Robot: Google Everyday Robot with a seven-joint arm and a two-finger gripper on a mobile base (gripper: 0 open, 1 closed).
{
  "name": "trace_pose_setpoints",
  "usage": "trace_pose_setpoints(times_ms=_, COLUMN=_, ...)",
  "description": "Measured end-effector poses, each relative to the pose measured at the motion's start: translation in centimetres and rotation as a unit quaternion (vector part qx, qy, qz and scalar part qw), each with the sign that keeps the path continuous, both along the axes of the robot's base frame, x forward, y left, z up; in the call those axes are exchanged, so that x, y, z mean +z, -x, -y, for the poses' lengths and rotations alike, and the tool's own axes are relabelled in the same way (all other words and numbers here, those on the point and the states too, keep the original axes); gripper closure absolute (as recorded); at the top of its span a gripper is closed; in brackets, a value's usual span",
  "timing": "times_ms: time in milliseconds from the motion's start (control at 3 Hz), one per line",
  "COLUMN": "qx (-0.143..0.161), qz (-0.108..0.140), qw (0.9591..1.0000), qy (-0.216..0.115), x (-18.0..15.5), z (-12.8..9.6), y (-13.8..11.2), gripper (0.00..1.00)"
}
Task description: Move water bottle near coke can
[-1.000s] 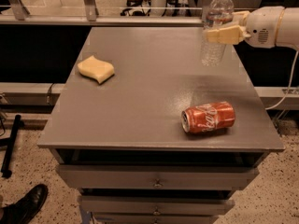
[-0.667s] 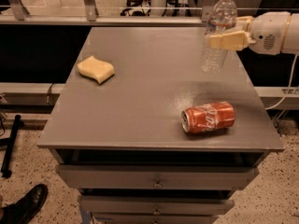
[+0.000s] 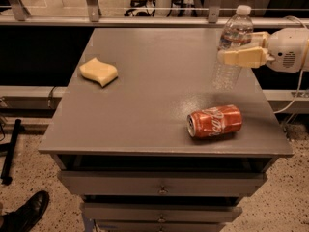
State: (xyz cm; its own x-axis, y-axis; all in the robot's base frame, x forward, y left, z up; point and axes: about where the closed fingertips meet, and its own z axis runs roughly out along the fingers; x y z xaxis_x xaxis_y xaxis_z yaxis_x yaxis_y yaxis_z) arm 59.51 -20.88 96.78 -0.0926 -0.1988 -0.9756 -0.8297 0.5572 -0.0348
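Grey table (image 3: 159,81) bears one sponge (image 3: 98,71), one coke can (image 3: 215,122); far-right gripper (image 3: 232,50) jaws clamp one water bottle (image 3: 237,30).

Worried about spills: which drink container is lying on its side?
The coke can, near the front right edge of the table. The water bottle is upright, held by the gripper at the right rear.

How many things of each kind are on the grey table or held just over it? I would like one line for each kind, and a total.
Bottles: 1, the water bottle, upright, held by the gripper at the right rear of the table.
Cans: 1, the coke can, lying on its side at the front right.
Sponges: 1, a yellow sponge at the left.
Total: 3
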Motion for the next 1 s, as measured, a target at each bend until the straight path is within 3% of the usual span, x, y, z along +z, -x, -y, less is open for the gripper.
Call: trace_pose_setpoints(times_ms=1000, qx=0.044, qz=0.01, qw=0.999, qy=0.004, x=-3.0, z=0.9, y=3.2, gripper=0.97)
